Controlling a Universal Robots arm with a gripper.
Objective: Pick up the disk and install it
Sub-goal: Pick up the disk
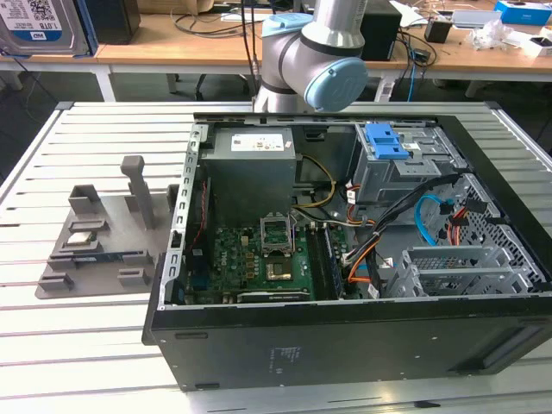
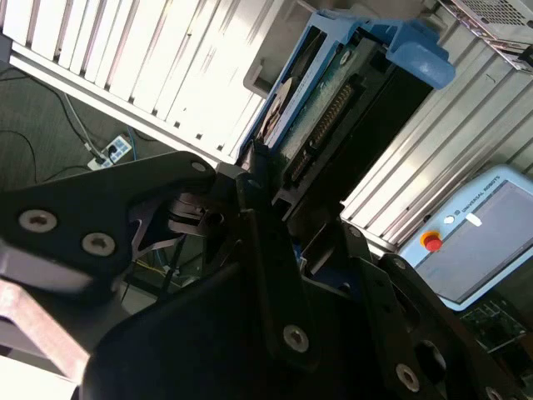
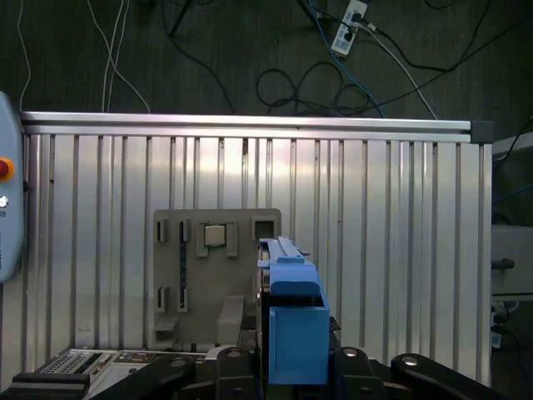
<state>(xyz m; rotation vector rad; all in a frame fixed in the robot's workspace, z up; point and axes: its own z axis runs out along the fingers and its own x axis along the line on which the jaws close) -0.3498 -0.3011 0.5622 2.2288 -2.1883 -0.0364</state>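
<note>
First wrist view | clamps black gripper (image 3: 296,371), jaws tight, on blue-railed flat silver metal disk (image 3: 296,329) | holds it aloft over grey plastic tray (image 3: 212,279) | seemingly finishes pick, leaves install pending | likely needs rails squared to bay of open black computer case (image 1: 345,345), exterior view

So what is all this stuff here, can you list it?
table: one, silver slats, under the case
computer case: one, black, open, on the table
motherboard: one, green, inside the case
tray: one, grey, on the table, exterior view's left of the case
chip: one, silver, on the tray
control tablet: one, grey-blue with red button, beside the table
power strip: one, white, on the floor
disk: one, blue-framed, held over the table
arm: one, grey with blue cap, beyond the case
gripper: one, black, shut on the disk
</note>
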